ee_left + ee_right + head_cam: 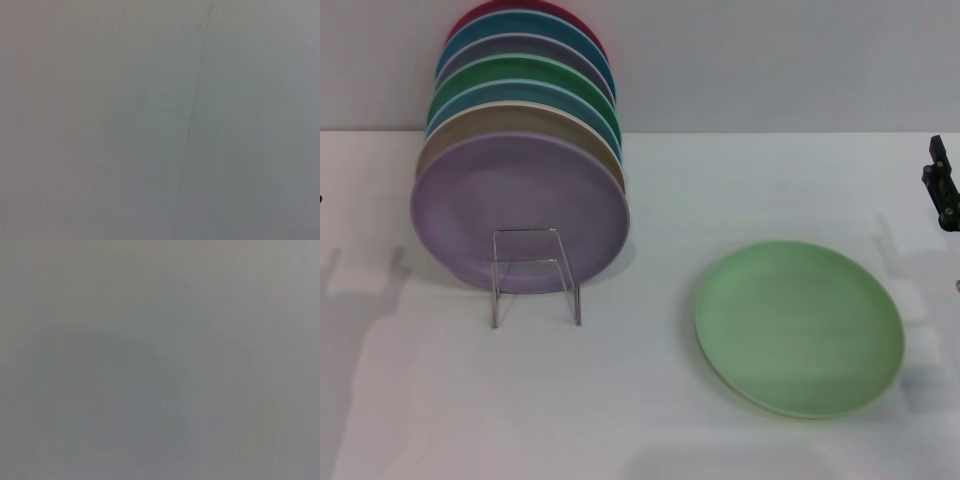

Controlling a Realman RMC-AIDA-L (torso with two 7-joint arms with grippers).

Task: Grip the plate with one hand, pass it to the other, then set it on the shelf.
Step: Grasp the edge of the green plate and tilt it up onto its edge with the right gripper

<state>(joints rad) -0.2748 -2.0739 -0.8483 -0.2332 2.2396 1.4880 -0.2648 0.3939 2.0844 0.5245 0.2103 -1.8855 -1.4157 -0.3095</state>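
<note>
The light pastel-green plate (800,327) lies flat on the white table, right of centre in the head view. The shelf (535,272), a small thin wire stand with a squarish front loop, stands left of centre. A lilac plate (520,205) leans upright on it, first of a row of plates. Part of my right gripper (942,185) shows as a black piece at the far right edge, beyond the plate and apart from it. My left gripper is out of view. Both wrist views show only blank grey surface.
Behind the lilac plate stand several more upright plates: tan (510,125), teal, dark green (520,72), grey-lilac, blue and red. A grey wall (770,60) rises behind the table (650,400).
</note>
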